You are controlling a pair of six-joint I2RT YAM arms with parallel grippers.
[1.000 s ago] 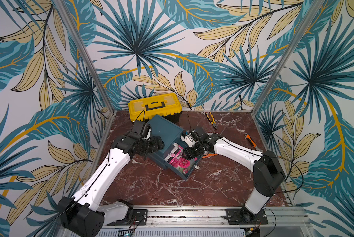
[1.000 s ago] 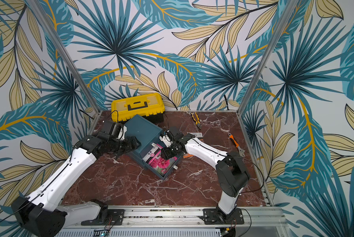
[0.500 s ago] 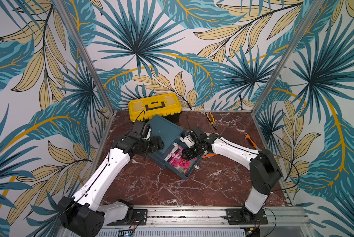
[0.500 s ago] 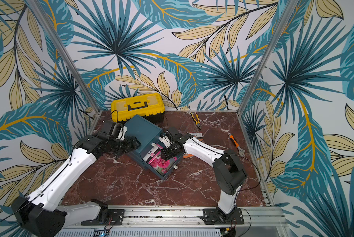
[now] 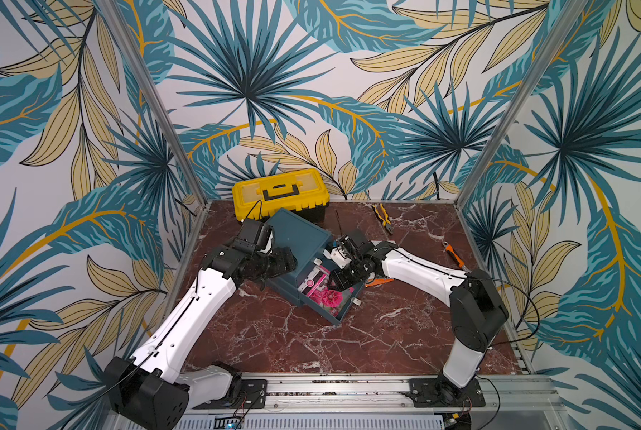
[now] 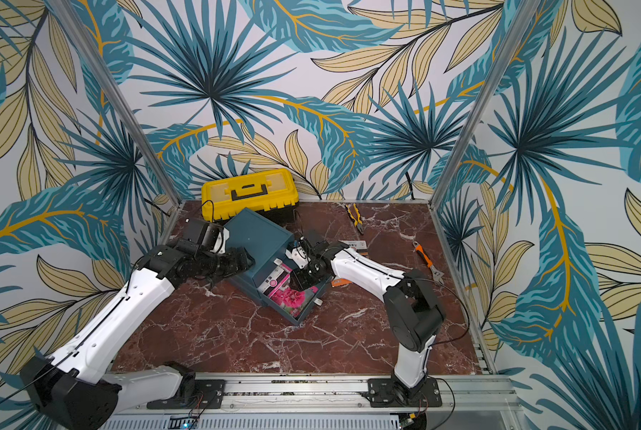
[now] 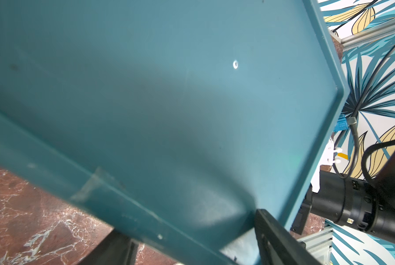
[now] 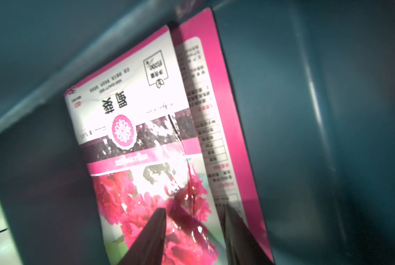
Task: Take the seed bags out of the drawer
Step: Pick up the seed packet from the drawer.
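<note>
- right gripper point(image 8: 195, 210): fingers part-way apart with a clear gap. The tips are down on the flower end of the top seed bag point(image 8: 132, 128), and a wrinkled ridge of bag sits in the gap. It's not clamped on anything that I can see.
- that bag lies flat, face up, with its long axis running straight away from the jaws. The pink-flower photo is at the jaws and the white title panel is at the far end.
- looks-wise it's glossy with lots of glare, a magenta band across the middle and a round pink badge.
- second seed bag point(image 8: 217, 91): just beside one finger and partly under the top bag, on the same axis. It's back up, white print inside a magenta border.
- both are in the teal drawer point(image 5: 321, 314), which is pulled out of the cabinet point(image 5: 298, 234).
- only the right wrist view separates the two bags. Both top views just show a pink patch under the gripper.
- left gripper point(image 7: 189, 227): closed on the cabinet's edge, one finger on each side. Its wrist view is mostly teal wall, no bags.
- right behind the cabinet there's a yellow toolbox point(image 5: 280, 193), seen in the top views only.
</note>
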